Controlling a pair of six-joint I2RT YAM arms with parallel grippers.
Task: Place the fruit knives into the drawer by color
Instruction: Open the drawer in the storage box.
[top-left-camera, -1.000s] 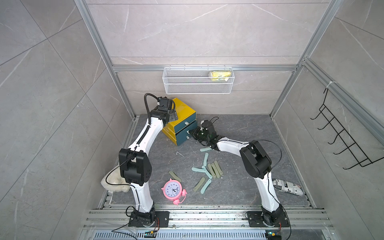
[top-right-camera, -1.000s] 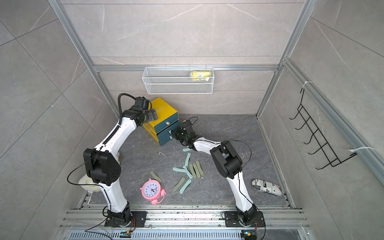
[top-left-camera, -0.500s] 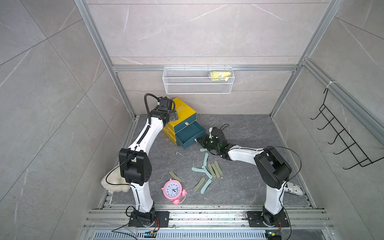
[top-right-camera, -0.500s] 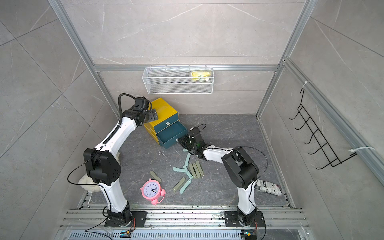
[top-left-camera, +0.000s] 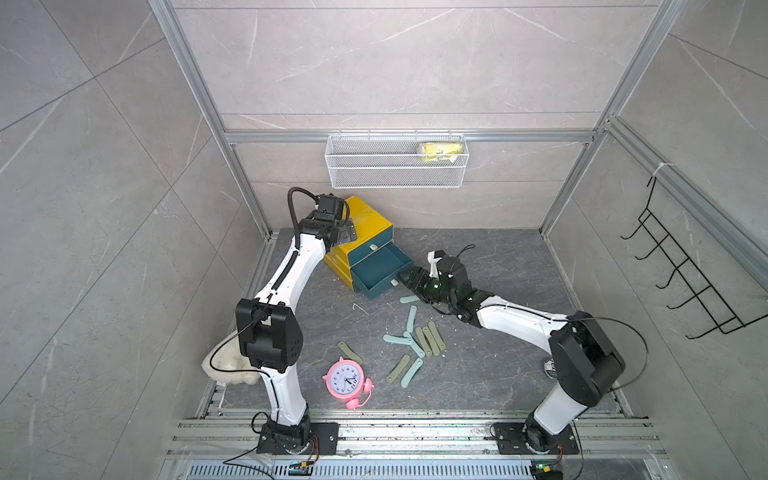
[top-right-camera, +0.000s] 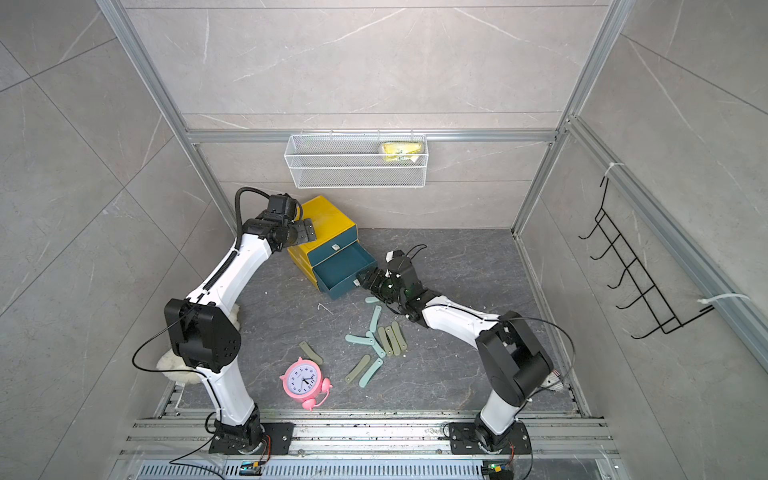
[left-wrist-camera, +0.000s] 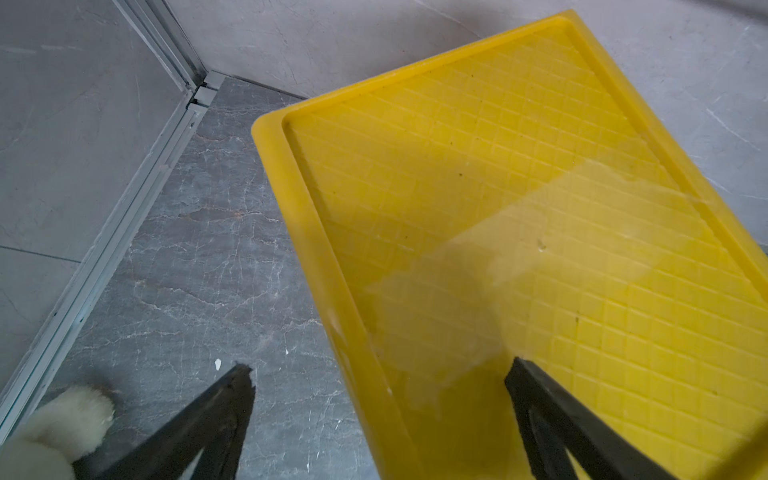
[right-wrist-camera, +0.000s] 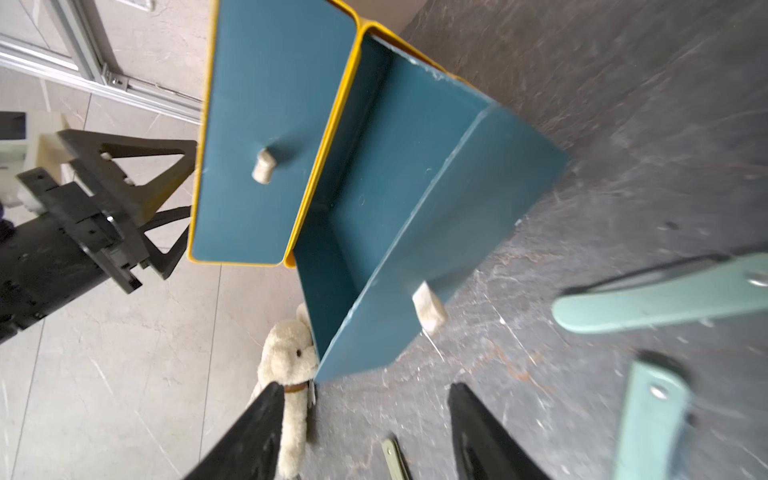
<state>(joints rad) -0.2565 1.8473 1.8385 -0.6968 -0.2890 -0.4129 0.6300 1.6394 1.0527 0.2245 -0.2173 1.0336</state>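
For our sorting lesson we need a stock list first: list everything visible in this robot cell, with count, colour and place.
cabinet: one, yellow, rear floor
upper drawer: one, teal, shut
lower drawer: one, teal, pulled open, no knife seen inside
light blue knives: five, pale blue, mid floor
olive knives: five, olive green, mixed among them
alarm clock: one, pink, front floor
wire basket: one, white, back wall
packet: one, yellow, inside the basket
hook rack: one, black, side wall
plush toy: one, cream, floor beside left arm
partly hidden object: one, white and dark, behind right arm
left gripper: one, black, open above the cabinet top
right gripper: one, black, open and empty, facing the lower drawer's knob
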